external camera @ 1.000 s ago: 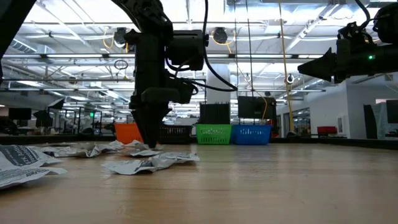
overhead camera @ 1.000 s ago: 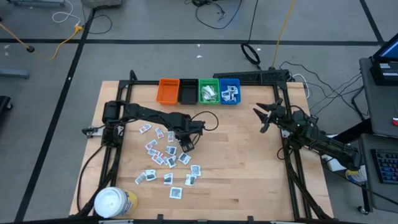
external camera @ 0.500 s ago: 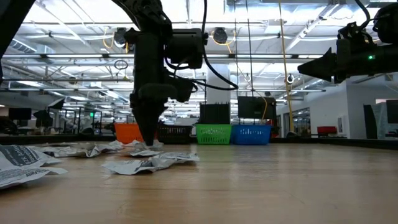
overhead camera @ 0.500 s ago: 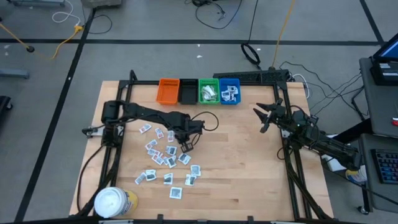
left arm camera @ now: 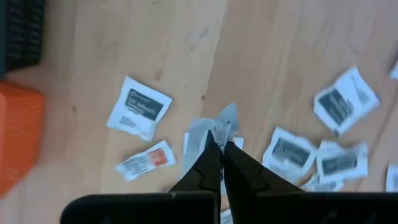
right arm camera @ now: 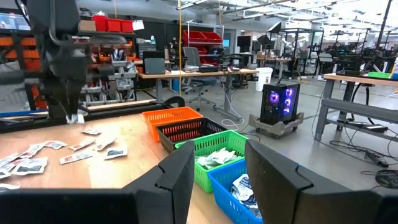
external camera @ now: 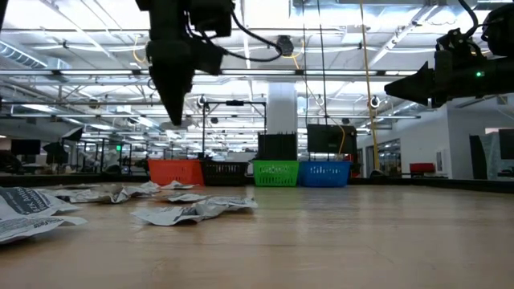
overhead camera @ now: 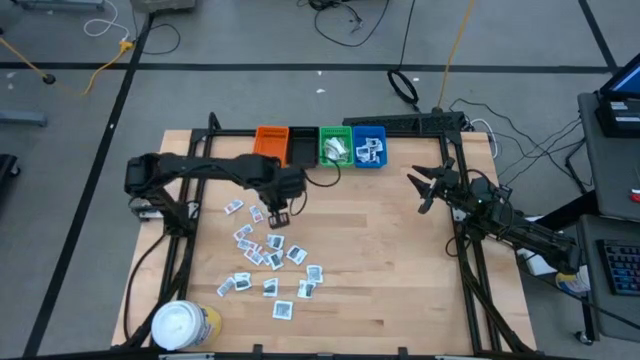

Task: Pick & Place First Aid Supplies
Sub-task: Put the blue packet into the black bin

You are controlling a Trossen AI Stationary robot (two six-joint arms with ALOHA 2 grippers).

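Now we see left gripper (left arm camera: pixel 219 138) clamped on pale packet (left arm camera: pixel 208 132), raised above desk (overhead camera: pixel 390 260); right gripper (overhead camera: pixel 428 188) apart near right edge.

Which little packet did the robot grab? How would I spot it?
Find the left gripper above the wooden table, near the orange bin. The pale packet is pinched in its shut tips, lifted up; every other packet lies flat.

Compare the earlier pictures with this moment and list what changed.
The left gripper closed on a pale packet from the scattered pile, lifted clear of the table and swung back toward the orange bin. The right gripper stayed open, waiting at the table's right side. The bins stayed put.
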